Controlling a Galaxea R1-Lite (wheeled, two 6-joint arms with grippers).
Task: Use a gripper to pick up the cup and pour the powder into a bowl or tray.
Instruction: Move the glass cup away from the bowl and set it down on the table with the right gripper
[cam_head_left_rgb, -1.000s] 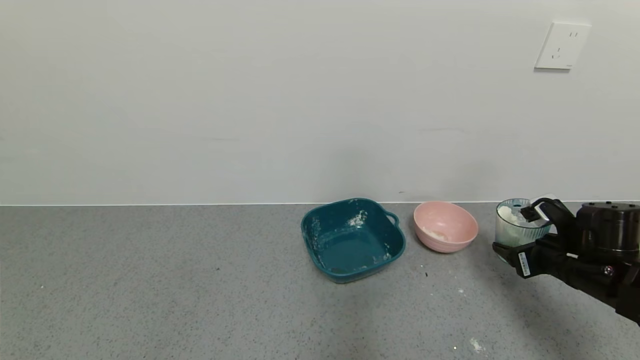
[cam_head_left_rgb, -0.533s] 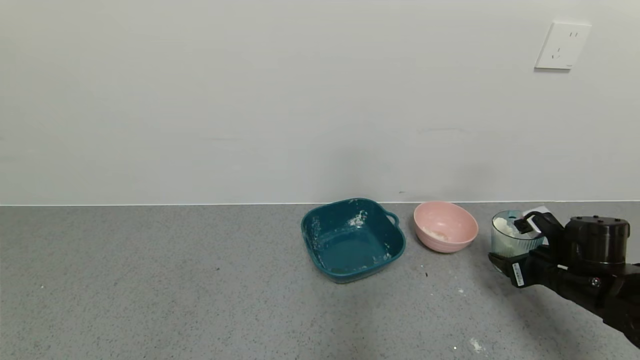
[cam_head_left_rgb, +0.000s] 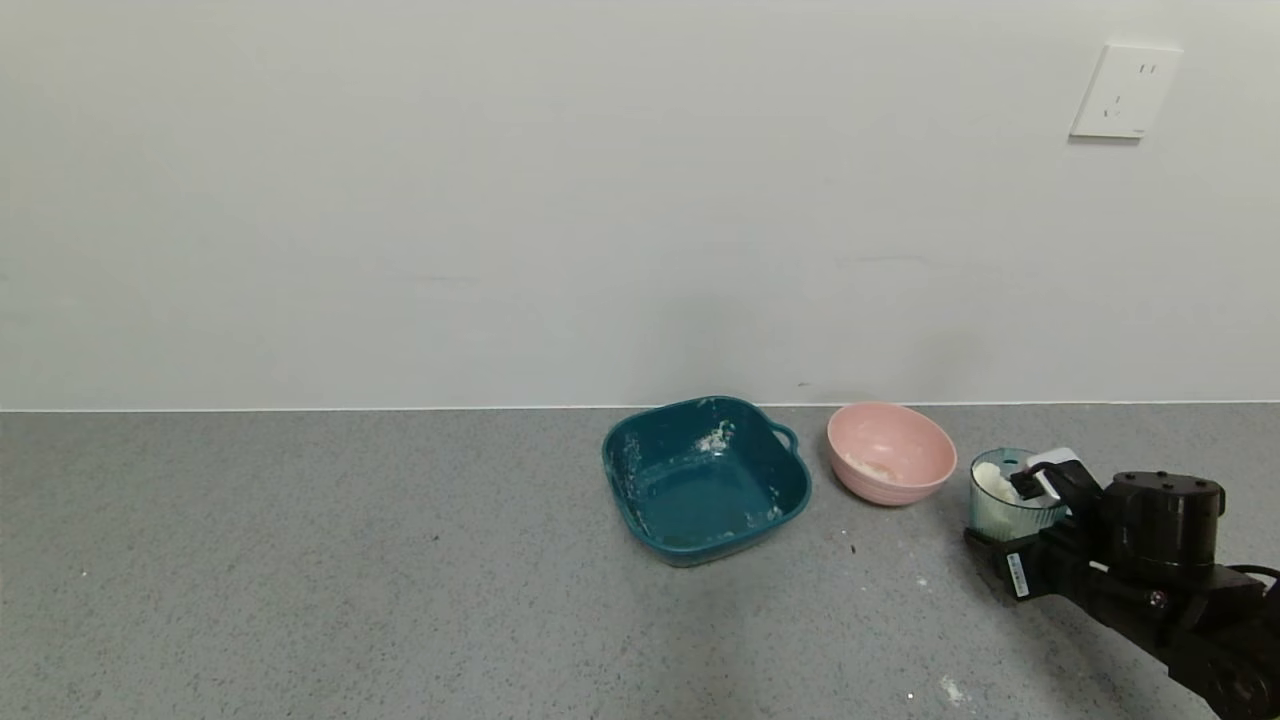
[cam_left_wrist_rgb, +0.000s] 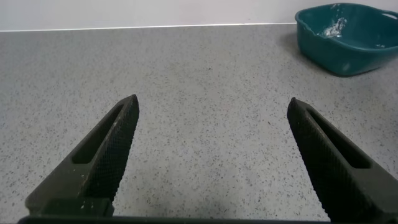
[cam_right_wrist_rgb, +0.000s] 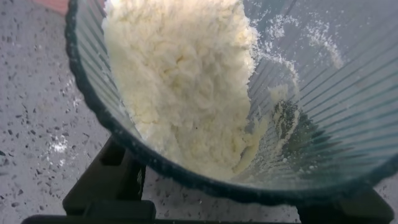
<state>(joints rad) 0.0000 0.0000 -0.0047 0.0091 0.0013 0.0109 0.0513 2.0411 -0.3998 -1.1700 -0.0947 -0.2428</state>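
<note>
No legible text anywhere.

A: Right arm?
B: Enters from the lower right of the head view, reaching forward and inward, low over the counter. Right gripper (cam_head_left_rgb: 1012, 525) at its end, black, cylindrical housing behind it.

A: Its fingers?
B: One finger (cam_head_left_rgb: 1030, 486) at the far side of the cup (cam_head_left_rgb: 1000, 500), the other at the near side, closed against its ribbed wall. The cup stands about upright.

A: Left arm?
B: Parked. Left gripper (cam_left_wrist_rgb: 211, 162) over bare counter, fingers spread wide, holding nothing.
</note>
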